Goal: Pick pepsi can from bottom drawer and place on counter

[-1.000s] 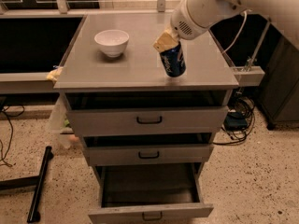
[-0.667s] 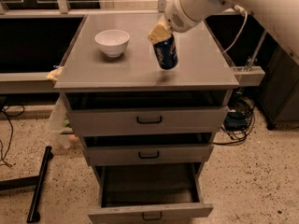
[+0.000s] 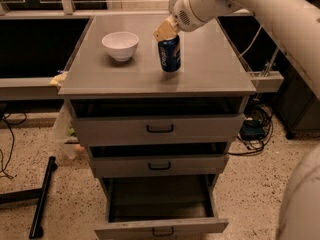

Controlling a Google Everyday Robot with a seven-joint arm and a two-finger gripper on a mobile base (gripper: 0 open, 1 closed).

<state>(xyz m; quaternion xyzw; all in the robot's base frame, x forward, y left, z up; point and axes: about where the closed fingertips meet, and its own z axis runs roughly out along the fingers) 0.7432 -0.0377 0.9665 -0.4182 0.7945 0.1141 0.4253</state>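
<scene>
Pepsi can [image 3: 170,54] held just above the counter [image 3: 210,69], white bowl [image 3: 120,45] at 9 o'clock.
Gripper [image 3: 166,31] pinches its top; letting go above the counter could tip it.

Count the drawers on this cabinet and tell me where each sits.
3, stacked: top drawer slightly open, middle drawer slightly open, bottom drawer pulled out furthest. The gripper grips the pepsi can over the counter.
</scene>
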